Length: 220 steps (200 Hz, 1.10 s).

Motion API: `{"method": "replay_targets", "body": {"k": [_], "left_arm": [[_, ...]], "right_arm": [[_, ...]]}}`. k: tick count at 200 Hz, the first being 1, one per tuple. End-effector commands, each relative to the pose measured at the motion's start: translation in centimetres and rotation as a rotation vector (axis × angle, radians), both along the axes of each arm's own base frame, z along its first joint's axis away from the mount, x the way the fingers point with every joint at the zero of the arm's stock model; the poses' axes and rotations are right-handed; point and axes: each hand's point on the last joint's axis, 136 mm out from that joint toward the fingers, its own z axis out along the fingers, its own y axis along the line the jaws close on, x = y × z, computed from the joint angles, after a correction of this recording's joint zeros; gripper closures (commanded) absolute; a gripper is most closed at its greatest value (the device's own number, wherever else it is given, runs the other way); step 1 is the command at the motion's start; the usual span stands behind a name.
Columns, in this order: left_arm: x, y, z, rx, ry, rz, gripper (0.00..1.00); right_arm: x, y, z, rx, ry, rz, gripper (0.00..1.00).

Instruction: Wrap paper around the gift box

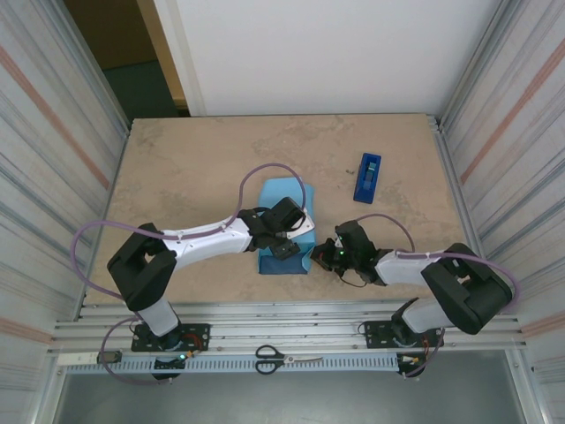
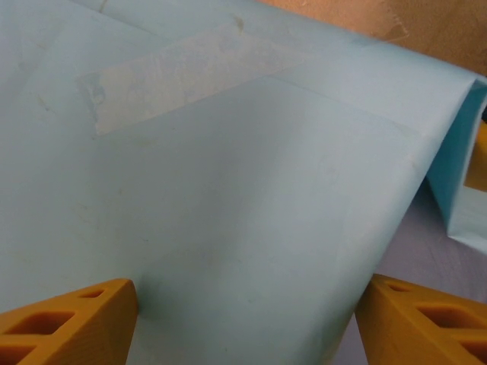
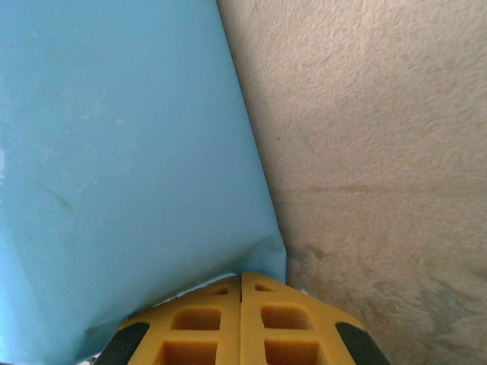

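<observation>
Left hand (image 2: 247,323): fingers spread wide astride folded sky-blue paper sheet (image 2: 228,190), probably steadying it. Right hand (image 3: 242,300): closed tight at its corner, probably creasing.

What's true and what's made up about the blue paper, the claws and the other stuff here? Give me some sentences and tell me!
1. The paper shows a light blue face. True.
2. A strip of clear tape is stuck on the paper. True.
3. The tape dispenser sits on top of the paper. False: it lies on the table, apart from the paper, farther back on the right.
4. The right claw is wide open. False: its fingers are pressed together at the paper's edge.
5. The left claw holds the scissors. False: they lie on the rail between the arm bases, and the left claw is open over the paper.
</observation>
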Motion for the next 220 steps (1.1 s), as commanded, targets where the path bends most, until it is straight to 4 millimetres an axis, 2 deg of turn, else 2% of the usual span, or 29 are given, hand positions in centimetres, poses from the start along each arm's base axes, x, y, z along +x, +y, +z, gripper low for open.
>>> {"method": "replay_targets", "body": {"k": [1, 59, 93, 149, 196, 220], "left_arm": [[-0.4, 0.1, -1.5, 0.029, 0.038, 0.007, 0.26], [-0.4, -0.1, -1.8, 0.03, 0.049, 0.009, 0.27], [-0.4, -0.1, -1.8, 0.03, 0.052, 0.01, 0.27], [-0.1, -0.1, -2.1, 0.033, 0.056, 0.036, 0.27], [0.1, -0.1, -2.6, 0.051, 0.066, 0.062, 0.27], [0.2, -0.1, -2.8, 0.054, 0.07, 0.071, 0.27]], "right_arm": [[1.0, 0.2, 0.4, 0.023, -0.028, -0.083, 1.0], [1.8, -0.7, 0.7, 0.027, -0.069, -0.202, 1.0], [2.5, -0.5, 1.4, 0.051, -0.09, -0.248, 1.0], [3.0, -0.1, 1.0, 0.126, -0.067, -0.326, 1.0], [3.3, -1.1, 0.0, 0.092, -0.032, -0.367, 1.0], [3.5, -0.9, 0.1, 0.117, -0.026, -0.377, 1.0]]}}
